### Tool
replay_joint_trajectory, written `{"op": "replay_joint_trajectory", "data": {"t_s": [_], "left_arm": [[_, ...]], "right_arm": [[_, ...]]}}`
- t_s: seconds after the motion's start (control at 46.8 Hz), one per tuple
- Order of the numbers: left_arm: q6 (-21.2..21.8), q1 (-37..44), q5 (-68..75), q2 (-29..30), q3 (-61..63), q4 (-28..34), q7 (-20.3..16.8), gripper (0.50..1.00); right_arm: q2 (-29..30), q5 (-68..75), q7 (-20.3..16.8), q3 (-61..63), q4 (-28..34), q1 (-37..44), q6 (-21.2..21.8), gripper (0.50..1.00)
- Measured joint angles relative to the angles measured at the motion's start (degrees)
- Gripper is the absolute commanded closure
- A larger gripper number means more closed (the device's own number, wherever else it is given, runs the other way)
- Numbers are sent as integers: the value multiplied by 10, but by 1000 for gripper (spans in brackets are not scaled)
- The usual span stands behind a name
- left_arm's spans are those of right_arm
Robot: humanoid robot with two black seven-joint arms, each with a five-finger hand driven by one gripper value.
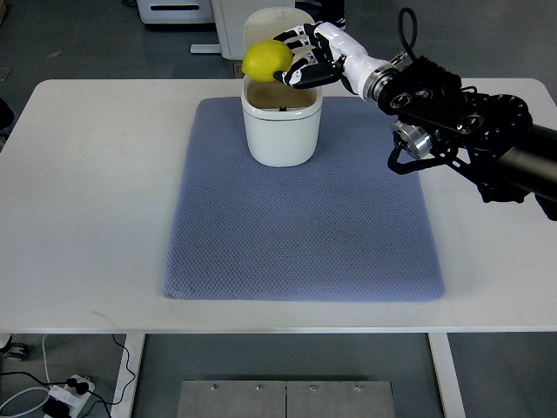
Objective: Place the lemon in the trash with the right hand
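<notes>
Right hand: you see the right hand (305, 59) reaching in from the right edge of the picture, at the far side of the table, over the bin. Its fingers (294, 39) are curled around the lemon and they grip it from the right side.
Lemon: the lemon (267, 61) is yellow and it is up in the air, held in the right hand. It sits above the left part of the bin's opening, and it does not touch the rim as far as you can tell.
Trash bin: the trash bin (280, 131) is white with rounded corners and stands upright on the far edge of the mat. Its lid is open and stands up behind the opening. The inside looks pale brown; what lies at the bottom you cannot tell.
Mat: the blue-grey mat (305, 226) lies flat in the middle of the table, and only the bin stands on it.
Table: the white table (96, 192) carries the mat.
Right arm: the black forearm (470, 131) crosses above the right far corner of the mat.
Floor: near the lower left corner a power strip (65, 396) with cables lies on the floor.
</notes>
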Motion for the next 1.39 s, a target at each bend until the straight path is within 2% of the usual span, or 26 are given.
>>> {"op": "replay_joint_trajectory", "data": {"t_s": [0.192, 0.47, 0.556, 0.727, 0.812, 0.855, 0.898, 0.941, 1.326, 1.39], "left_arm": [[0, 0, 0, 0, 0, 0, 0, 500], [0, 0, 0, 0, 0, 0, 0, 500], [0, 0, 0, 0, 0, 0, 0, 500], [0, 0, 0, 0, 0, 0, 0, 500], [0, 0, 0, 0, 0, 0, 0, 500], [0, 0, 0, 0, 0, 0, 0, 500], [0, 0, 0, 0, 0, 0, 0, 500], [0, 0, 0, 0, 0, 0, 0, 500], [0, 0, 0, 0, 0, 0, 0, 500], [0, 0, 0, 0, 0, 0, 0, 500]], "right_arm": [[4, 0, -7, 0, -11, -1, 1, 1000], [3, -1, -11, 0, -24, -5, 1, 971], [3, -1, -11, 0, -24, -6, 1, 942], [3, -2, -11, 0, -24, -6, 1, 917], [3, -2, -11, 0, -23, -6, 1, 867], [3, -2, -11, 0, -23, -6, 1, 808], [3, -2, -11, 0, -23, -6, 1, 727], [2, -2, -11, 1, -23, -5, 1, 689], [-2, -2, -11, 2, -18, -3, 1, 597], [-4, -2, -11, 2, -17, -3, 0, 565]]}}
